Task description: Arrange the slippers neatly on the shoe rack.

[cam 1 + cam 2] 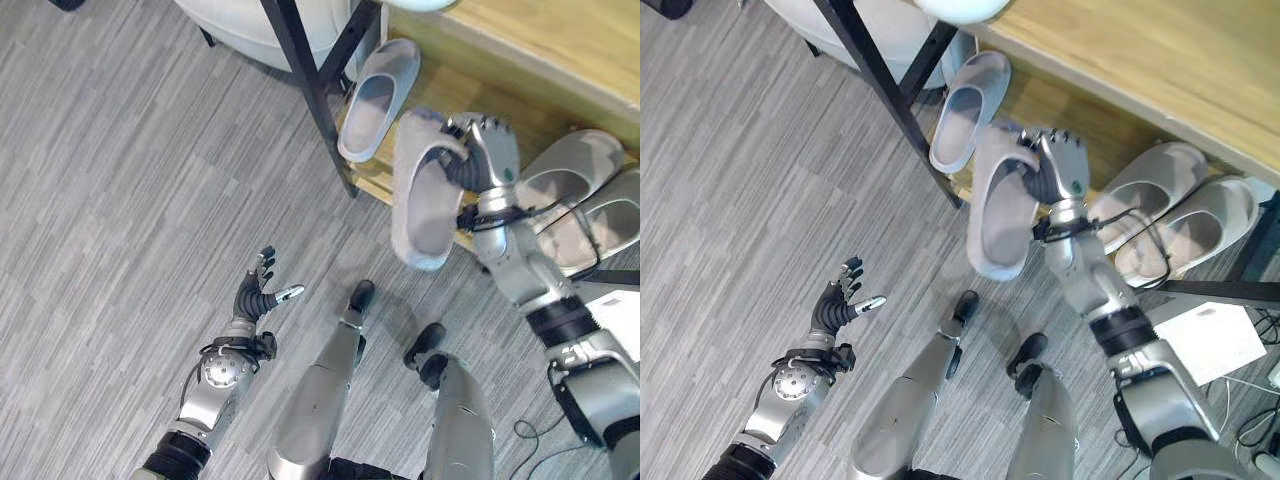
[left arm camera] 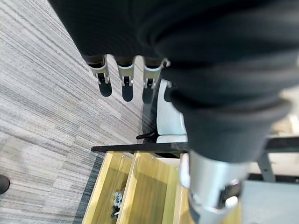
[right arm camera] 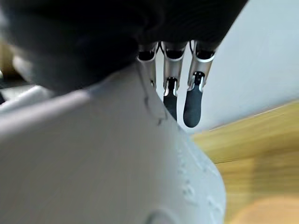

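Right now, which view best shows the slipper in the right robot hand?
Left eye view: the held slipper shows whole, gripped by the right robot hand. Right eye view matches. Right wrist view shows just a pale close-up surface; left wrist view gives nothing useful.

Held slipper [image 1: 425, 190] covers part of right hand [image 1: 487, 150], so thumb and inner fingers can't be read. Rack [image 1: 480, 75] top shelf doesn't hide toes of slipper pair [image 1: 580, 195] to right of held slipper; rack itself cut by frame edge. Small object [image 2: 115, 199] on rack shelf too small to ID.
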You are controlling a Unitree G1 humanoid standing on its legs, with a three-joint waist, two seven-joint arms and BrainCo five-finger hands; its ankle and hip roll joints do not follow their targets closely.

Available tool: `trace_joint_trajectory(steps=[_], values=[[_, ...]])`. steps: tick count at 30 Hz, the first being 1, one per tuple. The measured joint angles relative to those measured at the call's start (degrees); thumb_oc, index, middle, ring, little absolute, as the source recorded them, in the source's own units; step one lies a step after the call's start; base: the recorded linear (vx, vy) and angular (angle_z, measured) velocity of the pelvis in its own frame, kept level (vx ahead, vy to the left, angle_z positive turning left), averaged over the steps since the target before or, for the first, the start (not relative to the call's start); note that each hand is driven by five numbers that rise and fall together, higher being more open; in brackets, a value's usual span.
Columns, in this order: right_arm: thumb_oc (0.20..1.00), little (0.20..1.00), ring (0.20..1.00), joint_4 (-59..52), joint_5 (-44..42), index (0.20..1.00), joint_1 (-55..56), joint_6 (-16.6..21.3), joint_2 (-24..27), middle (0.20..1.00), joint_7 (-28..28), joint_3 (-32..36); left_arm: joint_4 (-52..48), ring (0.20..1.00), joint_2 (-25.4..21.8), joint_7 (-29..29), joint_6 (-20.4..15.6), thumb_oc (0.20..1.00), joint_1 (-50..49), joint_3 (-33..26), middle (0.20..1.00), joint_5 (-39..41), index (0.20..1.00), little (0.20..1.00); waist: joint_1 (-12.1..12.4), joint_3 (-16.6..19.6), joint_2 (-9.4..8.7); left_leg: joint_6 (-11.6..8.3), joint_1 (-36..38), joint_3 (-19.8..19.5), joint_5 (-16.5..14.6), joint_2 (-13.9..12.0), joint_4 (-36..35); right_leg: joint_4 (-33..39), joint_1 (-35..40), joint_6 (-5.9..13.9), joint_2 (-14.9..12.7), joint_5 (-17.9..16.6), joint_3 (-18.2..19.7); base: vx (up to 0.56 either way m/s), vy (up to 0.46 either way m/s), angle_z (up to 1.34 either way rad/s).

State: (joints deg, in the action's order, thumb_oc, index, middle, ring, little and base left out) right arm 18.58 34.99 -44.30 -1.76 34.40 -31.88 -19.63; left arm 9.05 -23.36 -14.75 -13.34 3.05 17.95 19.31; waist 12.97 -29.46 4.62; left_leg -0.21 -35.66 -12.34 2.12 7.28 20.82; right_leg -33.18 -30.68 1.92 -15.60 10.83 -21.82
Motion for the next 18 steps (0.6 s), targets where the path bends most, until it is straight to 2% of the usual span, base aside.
trace_joint_trajectory(steps=[2,3,5,8,10,11,12,14,15,18], values=[[0.2,0.2,0.2,3.3,1.3,0.2,-1.6,-0.5,0.4,0.2,-0.7,-0.4,-0.4,1.0,-0.5,-0.1,-0.3,1.0,0.0,0.0,1.0,0.0,1.0,1.0,0.0,0.0,-0.03,0.28,-0.5,0.0,-0.2,0.3,0.1,0.3,-0.3,0.15,-0.2,-0.1,-0.1,0.06,0.027,0.05],[0.2,0.2,0.2,4.2,1.6,0.2,-2.3,-2.3,0.6,0.2,-1.1,-0.4,-0.9,1.0,-1.2,-0.1,-0.5,1.0,-0.1,0.0,1.0,0.1,1.0,1.0,0.2,0.1,-0.14,0.28,-0.8,-0.1,-0.2,0.5,0.0,0.6,-0.4,0.28,-0.4,-0.2,-0.2,0.09,0.03,0.06],[0.2,0.2,0.2,5.6,1.7,0.2,-3.4,-2.6,0.6,0.2,-2.2,-0.5,-2.1,1.0,-2.5,-0.1,-0.8,1.0,-0.2,-0.1,1.0,0.5,1.0,1.0,0.3,0.2,-0.3,0.29,-0.9,-0.3,-0.2,0.8,-0.1,0.6,-0.4,0.26,-0.6,-0.1,-0.4,0.07,0.025,0.07],[0.2,0.2,0.2,8.2,2.1,0.2,-6.8,-5.1,0.9,0.2,-3.1,-0.5,-2.2,1.0,-3.1,0.1,-1.3,1.0,-0.2,0.0,1.0,0.6,1.0,1.0,0.4,0.2,-0.29,0.23,-1.8,-1.4,-0.1,1.0,0.0,0.8,-0.6,0.27,-0.7,-0.1,-1.4,0.04,0.012,0.15],[0.2,0.2,0.2,8.5,2.1,0.2,-7.1,-6.3,0.7,0.2,-4.4,-0.5,-2.2,1.0,-3.3,0.1,-1.4,1.0,-0.3,-0.1,1.0,0.8,1.0,1.0,1.9,0.2,-0.21,0.1,-2.0,-1.8,0.0,1.2,-0.1,0.8,-0.5,0.26,-0.7,-0.1,-1.8,0.08,0.023,0.14],[0.395,0.395,0.395,15.6,2.0,0.395,-10.2,-7.7,-0.5,0.395,-5.5,-0.7,-2.4,1.0,-3.3,0.1,-1.7,1.0,0.0,-0.1,1.0,0.8,1.0,1.0,1.7,0.4,0.03,-0.15,-2.1,-2.9,0.2,1.6,-0.8,0.6,-0.5,0.54,-1.1,0.2,-2.6,0.09,0.018,0.36],[0.598,0.598,0.598,17.7,1.4,0.598,-11.1,-9.3,-0.2,0.598,-5.6,-0.4,-2.5,1.0,-3.5,0.0,-1.8,1.0,-0.1,0.0,1.0,0.8,1.0,1.0,2.2,0.4,0.02,-0.55,-2.3,-3.9,1.1,1.8,-1.5,0.8,-0.6,0.49,-1.4,0.3,-3.7,0.04,-0.001,0.38],[0.598,0.598,0.598,19.4,1.0,0.598,-11.7,-9.9,-0.3,0.598,-5.6,-0.4,-2.3,1.0,-3.5,-0.2,-1.7,1.0,-0.3,0.1,1.0,0.9,1.0,1.0,3.1,0.4,0.06,-0.75,-2.2,-4.3,1.2,1.8,-1.6,0.7,-0.6,0.51,-1.6,0.4,-3.8,0.03,0.001,0.15],[1.0,1.0,1.0,20.9,0.8,1.0,-12.4,-10.1,-0.3,1.0,-5.5,-0.4,-2.4,1.0,-3.6,-0.3,-1.7,1.0,-0.3,0.0,1.0,0.9,1.0,1.0,3.4,0.5,0.18,-0.8,-2.2,-4.3,1.3,1.9,-1.7,0.6,-0.6,0.56,-1.6,0.5,-3.9,0.02,0.01,0.04],[1.0,1.0,1.0,22.5,-0.4,1.0,-13.8,-11.1,-0.2,1.0,-5.5,-0.3,-2.4,1.0,-4.2,-0.6,-1.7,1.0,-0.3,0.0,1.0,0.9,1.0,1.0,3.7,0.5,0.24,-0.89,-2.2,-4.5,1.6,2.0,-2.2,0.7,-0.6,0.57,-1.8,0.5,-4.3,0.02,-0.002,0.06]])
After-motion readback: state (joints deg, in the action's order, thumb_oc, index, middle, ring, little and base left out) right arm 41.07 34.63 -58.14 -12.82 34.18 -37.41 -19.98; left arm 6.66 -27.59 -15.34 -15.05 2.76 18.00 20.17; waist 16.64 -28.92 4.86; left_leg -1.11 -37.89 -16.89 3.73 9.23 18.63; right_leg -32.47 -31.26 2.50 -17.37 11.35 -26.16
